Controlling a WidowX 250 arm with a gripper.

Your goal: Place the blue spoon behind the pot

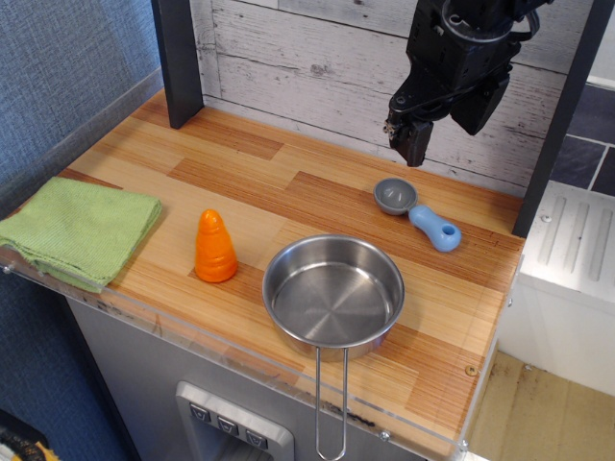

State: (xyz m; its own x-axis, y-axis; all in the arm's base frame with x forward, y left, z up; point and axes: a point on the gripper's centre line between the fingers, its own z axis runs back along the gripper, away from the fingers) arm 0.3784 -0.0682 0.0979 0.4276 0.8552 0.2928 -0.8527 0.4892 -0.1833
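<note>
The blue spoon [417, 214] lies flat on the wooden counter [240, 182], behind the pot and slightly to its right. Its grey bowl points left and its light-blue handle points toward the front right. The pot [333, 296] is a shiny steel pan near the front edge, and its wire loop handle [332, 403] sticks out past the counter. My gripper [408, 139] hangs in the air above and just behind the spoon's bowl. It is open, holds nothing and is well clear of the spoon.
An orange cone [215, 247] stands left of the pot. A folded green cloth [77, 229] lies at the front left corner. A dark post [178, 58] stands at the back left and another [562, 115] at the right edge. A plank wall runs along the back.
</note>
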